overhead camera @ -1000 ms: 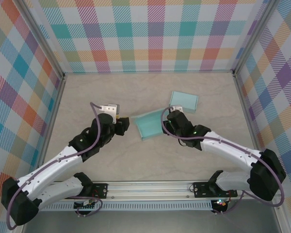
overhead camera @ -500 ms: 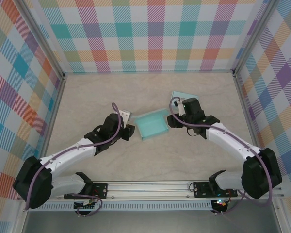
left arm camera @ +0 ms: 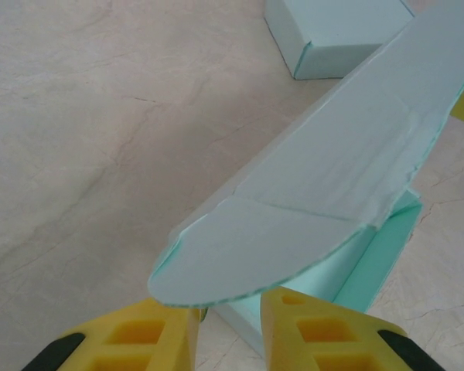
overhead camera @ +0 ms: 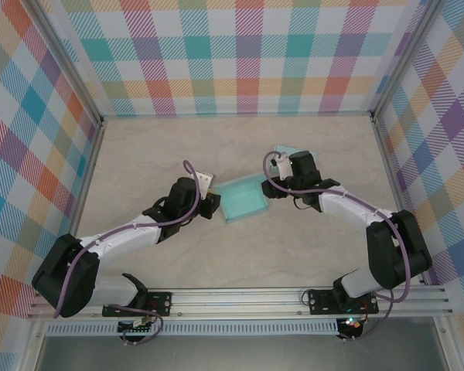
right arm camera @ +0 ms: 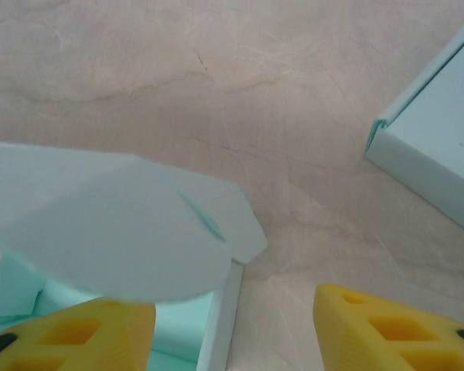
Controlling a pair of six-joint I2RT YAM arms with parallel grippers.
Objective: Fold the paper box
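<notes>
Between my left fingers (left arm camera: 230, 328), parted by a narrow gap and seemingly holding nothing, shows the rounded end flap (left arm camera: 247, 263) of the paper box (overhead camera: 243, 201); my right fingers (right arm camera: 236, 325), spread wide, face the opposite flap (right arm camera: 116, 232). I judge both flaps should be pushed inward evenly, together, so the box doesn't skid. Mint-green, thin and creased, it sits open-topped mid-bench (overhead camera: 139, 147), a second folded piece (overhead camera: 300, 157) near behind.

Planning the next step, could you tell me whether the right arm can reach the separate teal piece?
Probably yes: the teal piece lies close beside the right gripper, only bare table between.
</notes>
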